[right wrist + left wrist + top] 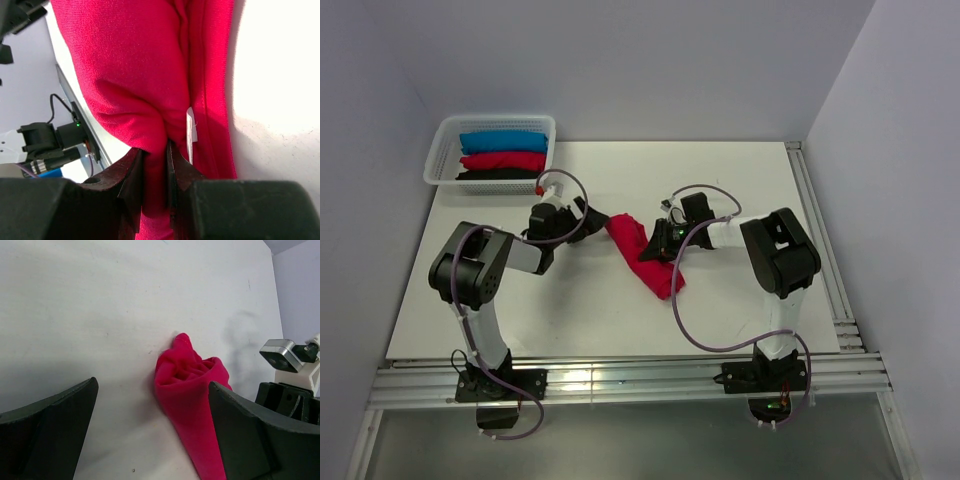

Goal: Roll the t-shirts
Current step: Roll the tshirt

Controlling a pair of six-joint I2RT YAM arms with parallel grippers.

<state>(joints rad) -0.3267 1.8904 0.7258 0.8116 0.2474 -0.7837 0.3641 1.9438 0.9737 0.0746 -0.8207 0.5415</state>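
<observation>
Right gripper (156, 150): jaws narrow, pinching a fold of the crimson-red soft cloth t-shirt (645, 255). In the right wrist view the cloth is squeezed between the 2 fingers, with the small white neck label (191, 125) just beside the pinch, next to a seam.

Left gripper (152, 387): jaws wide, holding nothing. The bunched, tapered end of the shirt lies on the white tabletop (740, 180) between its 2 fingers, much closer to the one on the right of that view. Can't tell if it touches that finger.

From above, the shirt is a long crumpled strip running diagonally across mid-table, from the left gripper at its far-left end down to the near right. The right gripper sits on its middle.

White plastic mesh basket (495, 118) at the far-left corner, well apart from the shirt. It holds 3 bundles side by side: blue rolled shirt (503, 142) farthest back, red rolled shirt (503, 161) in the middle, black rolled shirt (495, 175) nearest.
</observation>
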